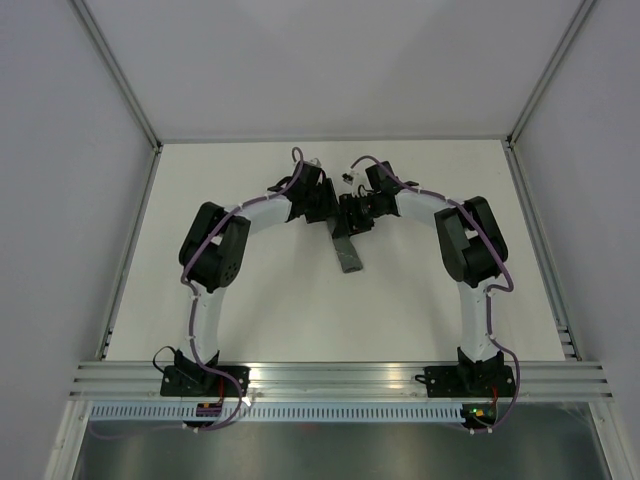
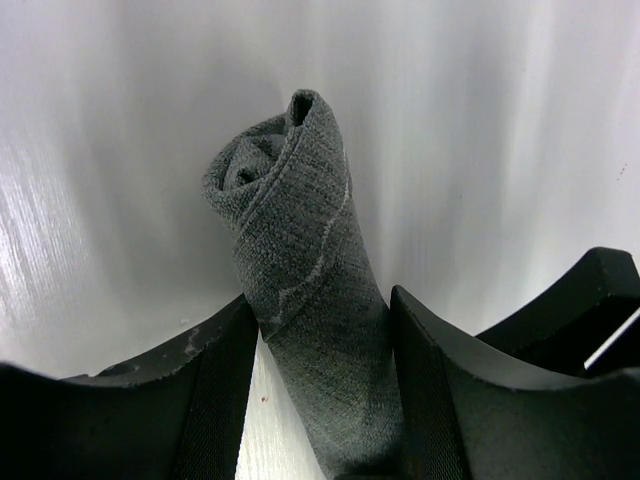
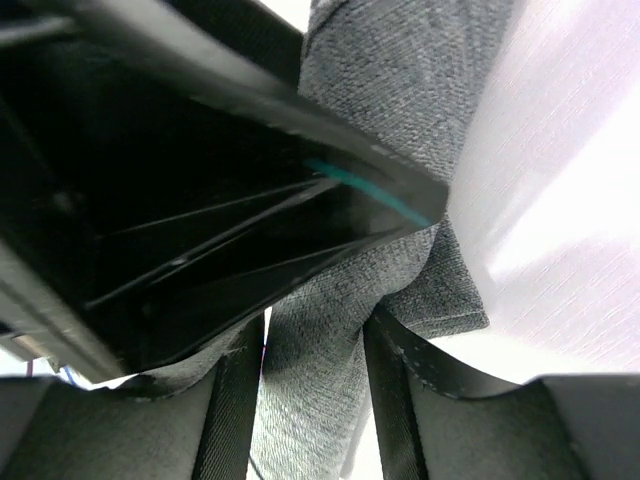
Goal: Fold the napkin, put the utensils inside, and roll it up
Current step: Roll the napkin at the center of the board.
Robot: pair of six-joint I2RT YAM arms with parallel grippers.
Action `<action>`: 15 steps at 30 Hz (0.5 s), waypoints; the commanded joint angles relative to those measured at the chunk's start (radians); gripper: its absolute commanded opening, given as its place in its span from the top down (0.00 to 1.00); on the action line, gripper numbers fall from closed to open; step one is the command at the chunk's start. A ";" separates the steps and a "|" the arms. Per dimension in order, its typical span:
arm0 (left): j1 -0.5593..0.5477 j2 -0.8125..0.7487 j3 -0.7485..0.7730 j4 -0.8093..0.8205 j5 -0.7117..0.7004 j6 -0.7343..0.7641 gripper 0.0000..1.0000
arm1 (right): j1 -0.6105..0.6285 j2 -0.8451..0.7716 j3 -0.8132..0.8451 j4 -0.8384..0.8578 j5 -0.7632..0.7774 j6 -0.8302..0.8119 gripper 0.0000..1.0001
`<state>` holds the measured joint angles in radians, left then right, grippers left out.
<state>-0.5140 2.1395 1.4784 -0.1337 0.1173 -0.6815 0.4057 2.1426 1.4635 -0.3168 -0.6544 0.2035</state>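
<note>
Napkin [image 2: 300, 230], grey, rolled: left gripper [image 2: 322, 300] clasps it, right gripper [image 3: 312, 325] straddles it, hold unclear; best pinched firmly and set down gently lest the turns loosen.

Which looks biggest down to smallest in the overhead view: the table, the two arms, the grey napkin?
1. table
2. left arm and right arm, alike, so tied
3. napkin, partly hidden under the arms

The rolled napkin [image 2: 295, 220] sits between the left end effector [image 2: 322, 302] fingers.
</note>
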 commanded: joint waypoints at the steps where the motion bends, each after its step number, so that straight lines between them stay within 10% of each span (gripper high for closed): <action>1: 0.000 0.031 0.097 -0.073 0.025 0.083 0.41 | -0.004 0.017 0.058 -0.068 -0.011 0.016 0.50; 15: 0.000 0.088 0.194 -0.162 0.030 0.134 0.41 | -0.056 0.016 0.078 -0.111 -0.002 -0.003 0.53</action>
<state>-0.5137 2.2162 1.6291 -0.2611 0.1337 -0.5995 0.3614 2.1433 1.5055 -0.3897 -0.6739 0.1955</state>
